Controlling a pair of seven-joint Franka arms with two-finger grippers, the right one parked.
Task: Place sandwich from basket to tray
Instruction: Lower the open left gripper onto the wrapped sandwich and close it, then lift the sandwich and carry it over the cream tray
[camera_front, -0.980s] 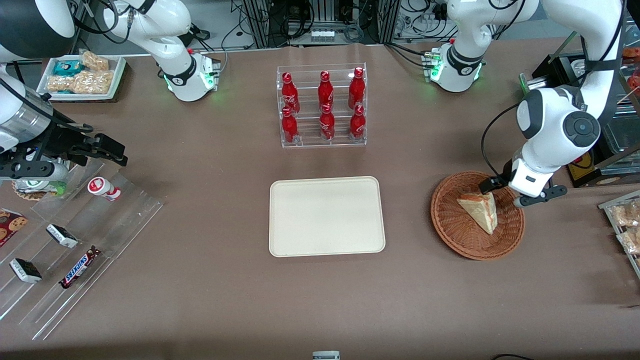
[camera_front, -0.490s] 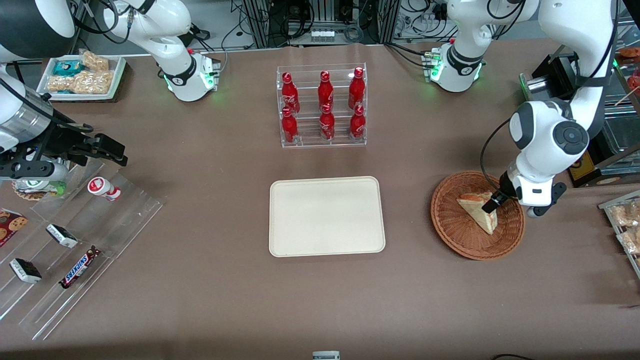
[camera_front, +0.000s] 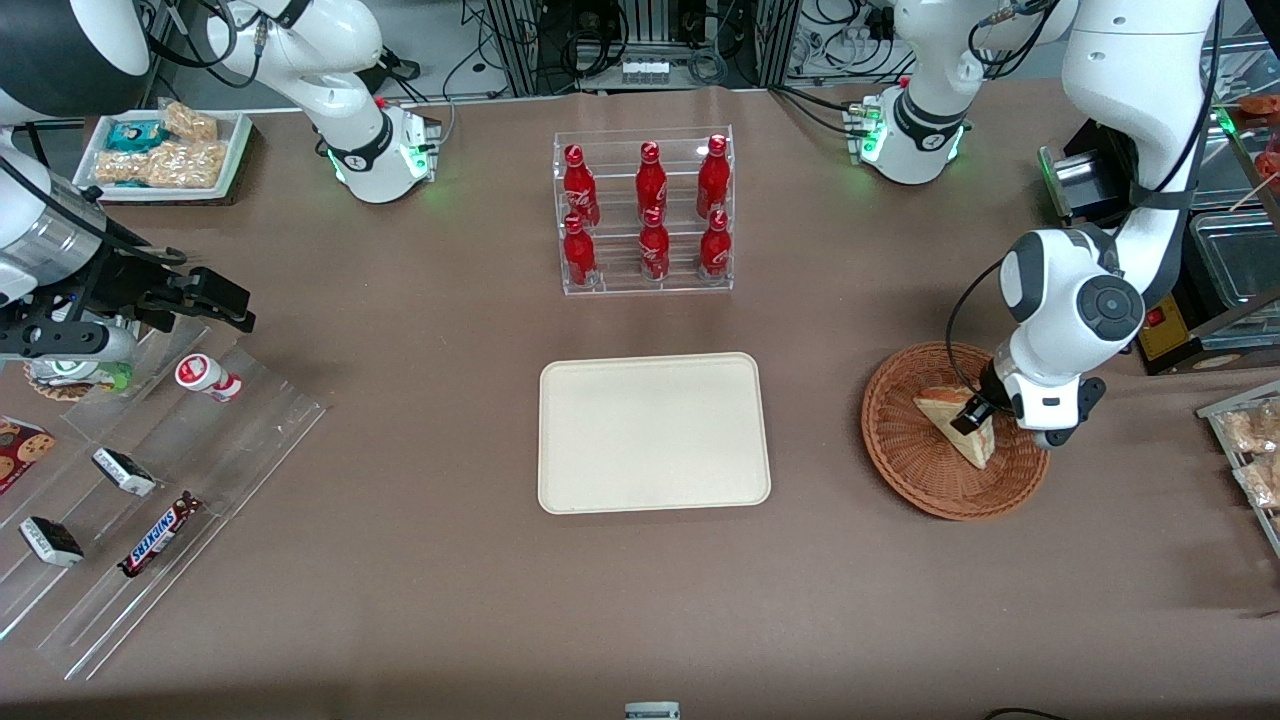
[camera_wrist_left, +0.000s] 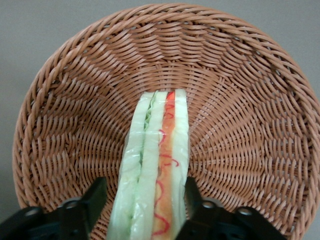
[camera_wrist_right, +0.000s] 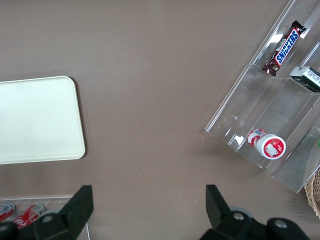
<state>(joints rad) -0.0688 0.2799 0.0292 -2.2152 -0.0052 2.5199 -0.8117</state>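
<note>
End effector: the left arm's end effector (camera_wrist_left: 142, 205) is sitting low inside the round brown woven wicker basket (camera_front: 920, 470), its black fingers (camera_wrist_left: 95, 197) spread apart, one on each side of the sandwich.
Contact: one finger is sitting just beside each bread face; I cannot tell whether either is touching.
Sandwich: the triangular white-bread sandwich with red-orange and green filling (camera_front: 950, 420) is lying in the basket, standing on edge, filling layers facing the wrist camera (camera_wrist_left: 155, 170).
Basket: resting on the brown worktop (camera_front: 400, 600), toward the working arm's end.
Tray: the flat cream-beige rectangular plastic tray (camera_front: 654, 432) is lying mid-worktop, well apart from the basket.
</note>
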